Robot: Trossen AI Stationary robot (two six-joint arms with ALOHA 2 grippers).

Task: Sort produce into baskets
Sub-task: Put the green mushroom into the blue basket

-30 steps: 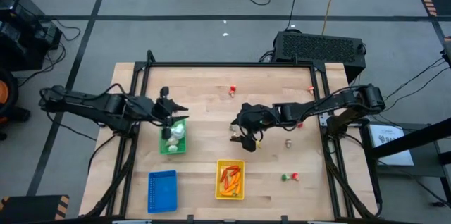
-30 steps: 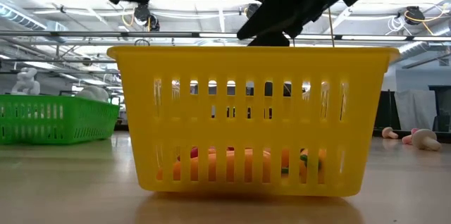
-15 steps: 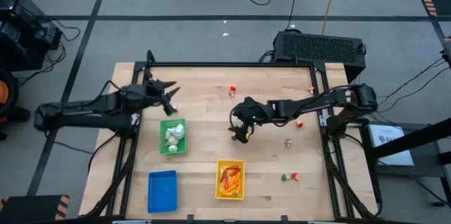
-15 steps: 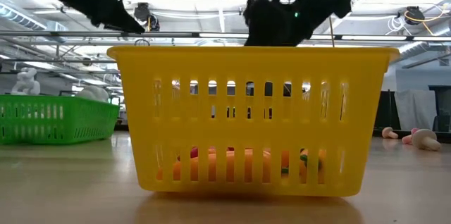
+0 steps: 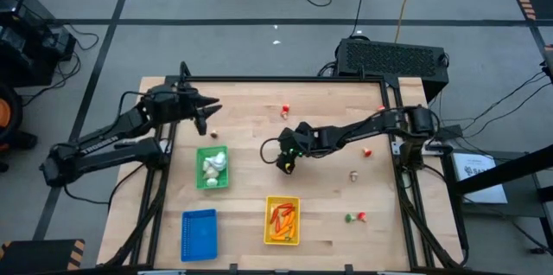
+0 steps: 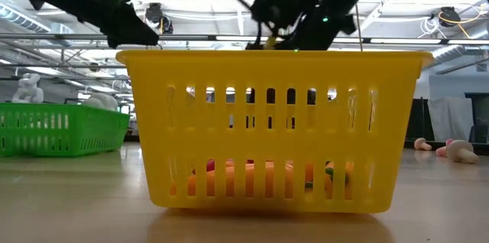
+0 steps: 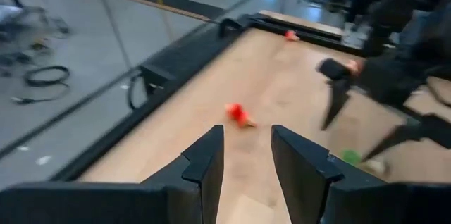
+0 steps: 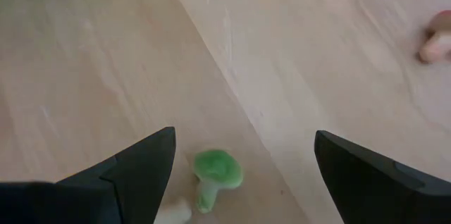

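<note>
Since a second ago I've moved my left gripper (image 5: 205,119) away from above the green plastic basket (image 5: 212,169), jaws narrow and empty. My right gripper (image 8: 243,175) hangs wide open around the small green-capped toy mushroom (image 8: 215,175), its stem pointing back toward me between the jaws.

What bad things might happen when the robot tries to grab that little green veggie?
The right claw is wide open above the green-topped piece. That piece is tiny, so closing may flick it away across the table rather than grip it. The left claw points toward a red piece near the table's edge; a nudge might knock it off.
</note>
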